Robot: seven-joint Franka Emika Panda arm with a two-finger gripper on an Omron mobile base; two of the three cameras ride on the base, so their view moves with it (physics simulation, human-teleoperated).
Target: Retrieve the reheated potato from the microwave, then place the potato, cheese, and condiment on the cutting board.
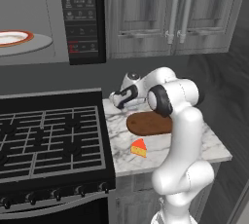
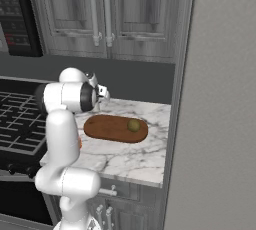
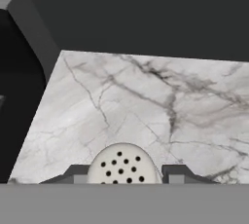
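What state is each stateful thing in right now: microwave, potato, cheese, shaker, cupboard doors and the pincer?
Large black over-range microwave: door open, orange-rimmed white plate inside.
Small rounded yellowish-brown potato: resting on the dark reddish-brown oblong wooden cutting board.
Yellow-orange cheese wedge with red top: on the marble counter, off the board.
Pale grey perforated-top condiment shaker: upright, gripped.
Grey cupboard doors: closed.
Pincer: shut on the shaker.

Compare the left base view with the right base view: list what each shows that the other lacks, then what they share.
Left base view alone: the whole cheese on the marble counter, and a white plate inside the open microwave. Right base view alone: the potato lying on the cutting board. Shared: the board, counter, stove and upper cabinets.
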